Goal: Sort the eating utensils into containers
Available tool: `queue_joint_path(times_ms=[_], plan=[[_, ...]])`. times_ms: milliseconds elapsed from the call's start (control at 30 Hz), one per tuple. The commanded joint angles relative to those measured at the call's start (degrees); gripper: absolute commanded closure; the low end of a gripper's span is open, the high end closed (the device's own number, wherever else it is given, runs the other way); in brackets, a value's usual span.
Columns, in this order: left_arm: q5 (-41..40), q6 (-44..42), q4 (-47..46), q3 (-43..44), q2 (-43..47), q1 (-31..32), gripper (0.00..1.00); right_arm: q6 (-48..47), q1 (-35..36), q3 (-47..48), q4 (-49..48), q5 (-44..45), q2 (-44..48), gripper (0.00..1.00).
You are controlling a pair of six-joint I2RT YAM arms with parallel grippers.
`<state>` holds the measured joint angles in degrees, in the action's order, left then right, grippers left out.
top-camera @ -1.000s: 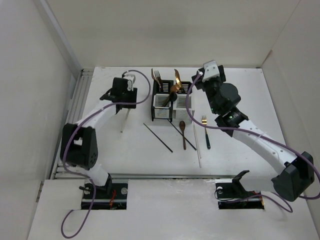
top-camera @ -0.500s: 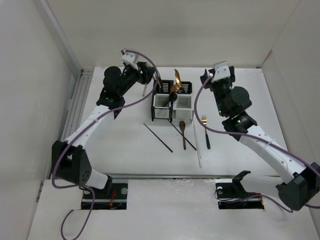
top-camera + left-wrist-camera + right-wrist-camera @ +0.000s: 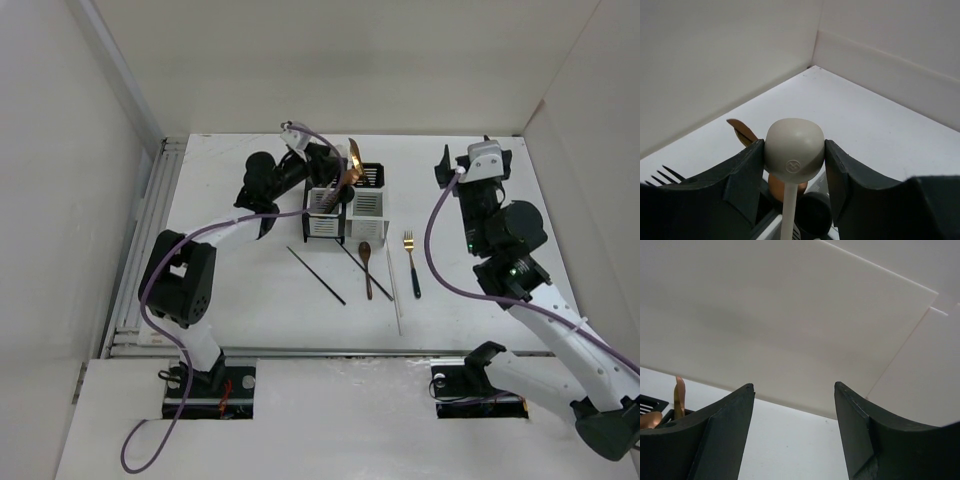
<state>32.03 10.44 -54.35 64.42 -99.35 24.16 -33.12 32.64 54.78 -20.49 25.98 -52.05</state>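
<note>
My left gripper (image 3: 322, 160) is shut on the bowl of a cream spoon (image 3: 794, 152), which hangs handle down over the left caddy (image 3: 322, 226) of the two joined containers. Dark forks and copper cutlery stand in the caddies, and a copper spoon (image 3: 742, 133) shows behind the cream one. My right gripper (image 3: 470, 163) is open and empty, raised to the right of the right caddy (image 3: 367, 208); its wrist view (image 3: 794, 390) faces the back wall. A black chopstick (image 3: 316, 275), a wooden spoon (image 3: 366, 268), a white chopstick (image 3: 394, 290) and a gold fork (image 3: 410, 262) lie on the table in front of the caddies.
White walls close the table at the back and on both sides. A grooved rail (image 3: 150, 230) runs along the left edge. Purple cables (image 3: 440, 225) loop from both arms. A second black chopstick (image 3: 350, 255) lies next to the wooden spoon.
My left arm has swung right from the table's left side to above the left caddy, carrying the cream spoon. My right arm has pulled away from the caddies to the right.
</note>
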Motion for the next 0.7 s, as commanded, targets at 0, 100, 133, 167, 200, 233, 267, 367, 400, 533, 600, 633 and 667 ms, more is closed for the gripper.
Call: queue_joint_path(times_ms=[0,100,133,167,200,233,267,367,400,533,600,633,667], plan=[[1.7,1.6,-6.9,-3.4,2.7,-0.1,1.00,-1.9,-0.2,0.2,2.3,2.1,1.3,0.30],[1.1,0.4,-6.9,-7.7,2.7,-0.1,1.00,-2.5,-0.2,0.2,2.8,2.8,1.3,0.28],[0.3,-0.3,-8.0,-8.8,2.7,-0.1,0.99,-2.5,-0.2,0.2,2.8,1.5,1.3,0.28],[0.3,-0.3,-9.0,-10.7,2.7,-0.1,0.96,-2.5,-0.2,0.2,4.0,0.5,0.6,0.28],[-0.3,-0.3,-9.9,-11.3,2.1,-0.1,0.94,-2.5,-0.2,0.8,6.6,-1.0,-0.1,0.25],[0.2,-0.3,-10.5,-11.3,2.1,-0.1,0.91,-1.9,-0.2,0.8,8.4,-2.6,-0.1,0.25],[0.7,-0.3,-11.2,-11.9,1.6,-0.1,0.87,-0.7,-0.2,1.4,10.5,-5.4,-0.8,0.24],[0.8,-0.3,-11.2,-12.0,1.6,-0.1,0.66,9.5,-0.2,3.6,21.1,-10.0,-1.4,0.24],[0.8,-0.3,-10.4,-12.0,2.8,-0.1,0.62,11.6,-0.2,3.6,23.6,-11.5,-1.4,0.24],[0.8,-1.0,-7.4,-11.4,5.5,-0.7,0.42,21.1,2.7,2.4,37.1,-14.2,-1.4,0.28],[0.8,-0.2,-3.9,-10.3,7.3,-1.6,0.36,29.9,4.3,1.7,41.4,-10.4,-2.7,0.44],[0.8,-0.2,-2.6,-9.0,7.9,-2.4,0.36,31.8,5.7,0.8,43.0,-10.4,-3.2,0.49],[0.8,-0.2,-1.3,-8.4,8.5,-3.1,0.35,32.9,6.6,0.2,45.3,-9.6,-4.6,0.56]])
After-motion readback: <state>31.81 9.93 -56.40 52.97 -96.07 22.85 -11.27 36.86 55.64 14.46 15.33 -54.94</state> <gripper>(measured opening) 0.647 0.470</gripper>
